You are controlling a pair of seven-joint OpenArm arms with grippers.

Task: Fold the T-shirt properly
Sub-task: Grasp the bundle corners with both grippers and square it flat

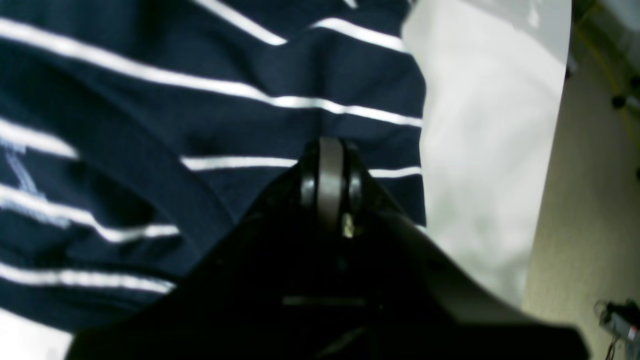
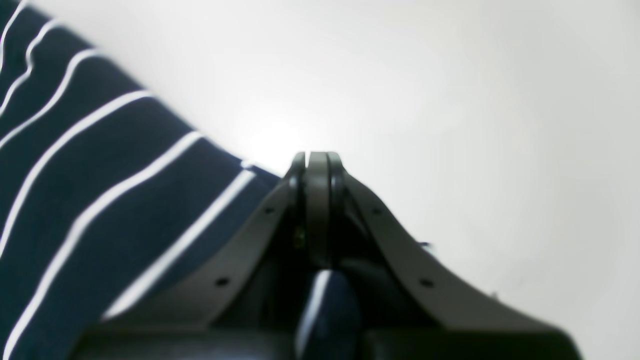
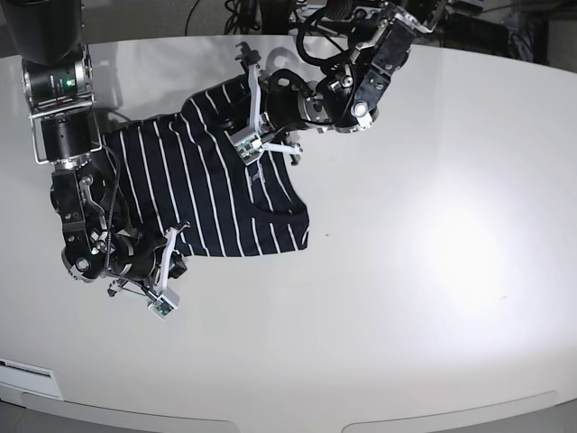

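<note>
Two pincers (image 3: 248, 113) (image 3: 180, 236) clamping T-shirt (image 3: 203, 194) edges

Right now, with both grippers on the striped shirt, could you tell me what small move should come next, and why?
Probably carry both pinched edges together across the T-shirt toward its bare far edge. The left gripper and right gripper are shut on cloth at opposite ends of one side, and the shirt lies rumpled on the table, its fold unfinished.

T-shirt (image 3: 212, 194) on table (image 3: 433, 271), apparently bunched.
</note>
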